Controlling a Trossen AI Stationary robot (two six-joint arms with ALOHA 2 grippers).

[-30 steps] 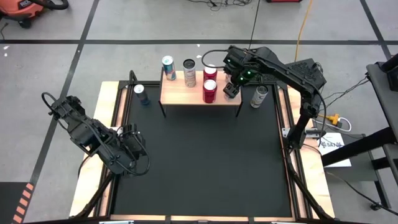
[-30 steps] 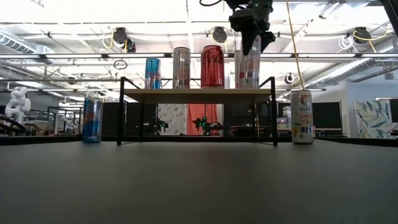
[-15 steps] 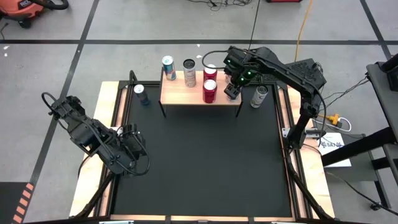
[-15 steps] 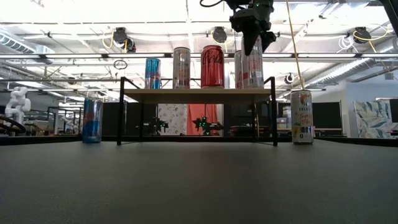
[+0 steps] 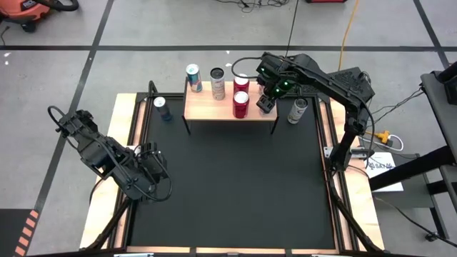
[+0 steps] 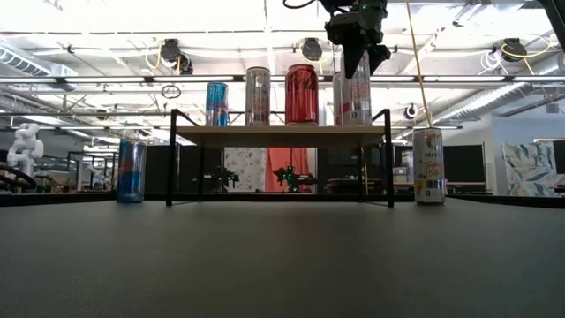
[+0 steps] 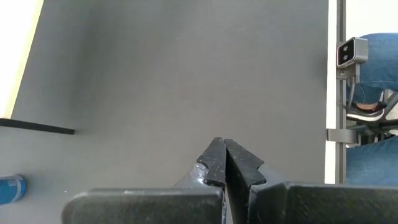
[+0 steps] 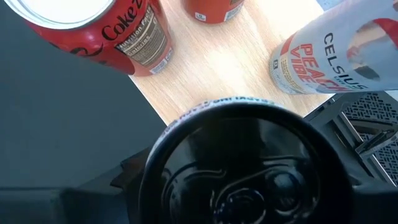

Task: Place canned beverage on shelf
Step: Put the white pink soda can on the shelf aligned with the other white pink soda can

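I had my right gripper (image 5: 265, 104) clamped on a tall silver aluminium can with a dark lid (image 6: 354, 91), over the right end of the small light-wood shelf on thin black legs (image 5: 214, 108). In the low view its base looked level with the board, though I could not tell whether it bore weight yet. My left gripper (image 7: 224, 163) waited over the near left of the black table (image 5: 235, 185), its jaws pressed together.

The can, I judged, was stiff while sealed but thin-walled and slick, heavy enough if full to slide through a loose hold, and tall enough to tip. The upper side wall, squarely across its width, seemed the safe place to hold.

I counted eight cans: five more on the shelf, namely a blue-topped can (image 5: 193, 78), a grey can (image 5: 218, 83), two red cola cans (image 5: 240, 104) and a pale Celsius can; and two on the table, a blue can (image 5: 163, 108) left of the shelf and a pale can (image 5: 297, 110) to its right.
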